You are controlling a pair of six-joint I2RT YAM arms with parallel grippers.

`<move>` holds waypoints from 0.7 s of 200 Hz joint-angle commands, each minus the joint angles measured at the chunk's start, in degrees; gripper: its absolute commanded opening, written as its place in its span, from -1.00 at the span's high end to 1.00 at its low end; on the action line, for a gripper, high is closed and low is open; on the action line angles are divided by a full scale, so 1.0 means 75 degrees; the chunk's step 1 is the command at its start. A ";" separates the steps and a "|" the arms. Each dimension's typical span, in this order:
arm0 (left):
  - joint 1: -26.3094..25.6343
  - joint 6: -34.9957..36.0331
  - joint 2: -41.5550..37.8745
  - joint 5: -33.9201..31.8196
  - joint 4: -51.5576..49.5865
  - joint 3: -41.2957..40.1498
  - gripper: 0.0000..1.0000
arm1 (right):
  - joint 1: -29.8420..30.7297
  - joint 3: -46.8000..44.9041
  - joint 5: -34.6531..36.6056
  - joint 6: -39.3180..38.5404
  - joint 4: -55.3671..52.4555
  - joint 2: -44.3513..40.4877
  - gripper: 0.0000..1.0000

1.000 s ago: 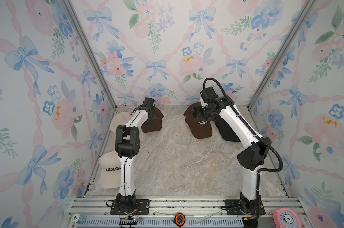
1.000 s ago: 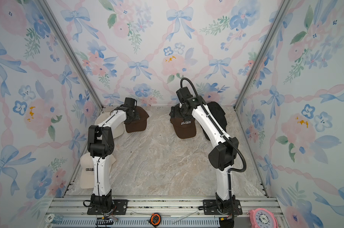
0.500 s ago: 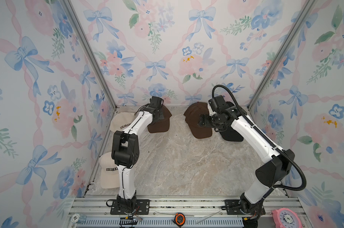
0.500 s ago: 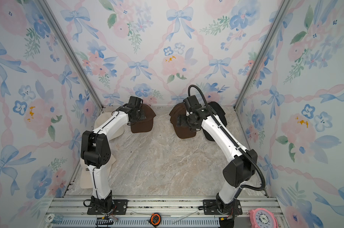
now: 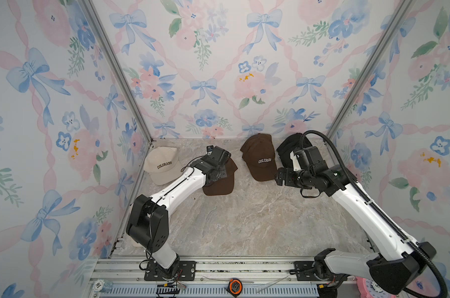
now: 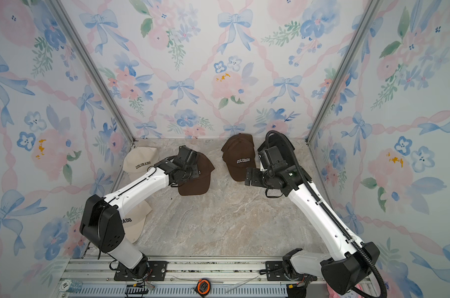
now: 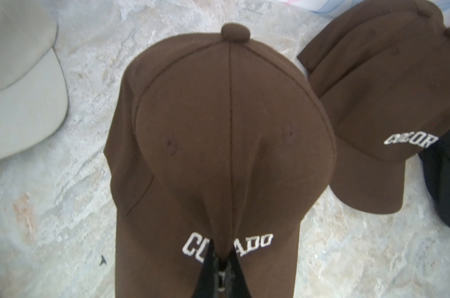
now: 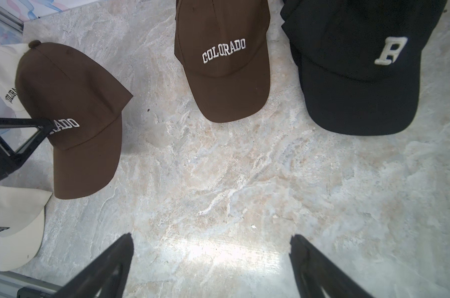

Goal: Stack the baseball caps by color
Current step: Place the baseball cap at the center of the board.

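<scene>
At the far left of the marble tabletop, the left gripper is clamped on the front panel of a soft brown fabric cap lettered COLORADO, pinching the cloth at the lettering. Over the last second this cap has travelled rightward, away from the cream COLORADO cap by the far-left wall and toward the brown stack at far centre. The right gripper, fingers spread and empty, has drawn back from that stack, with the black R caps just to its right. The brown pile now seems clear to receive the carried cap.
</scene>
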 commanded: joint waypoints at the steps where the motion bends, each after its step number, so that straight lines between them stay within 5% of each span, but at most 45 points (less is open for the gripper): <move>1: -0.0446 -0.0998 -0.0573 -0.0534 -0.0071 -0.0654 1.00 | -0.0003 -0.0352 0.0027 0.0106 -0.0203 -0.0443 -0.92; 60: -0.1704 -0.2389 -0.0730 -0.1031 -0.0023 -0.1394 1.00 | 0.0036 -0.0721 0.0003 0.0130 -0.0280 -0.1062 -0.92; 140: -0.2075 -0.2322 0.0649 -0.1082 0.0227 -0.0437 1.00 | 0.0008 -0.0833 0.0179 0.0002 -0.0581 -0.1359 -0.92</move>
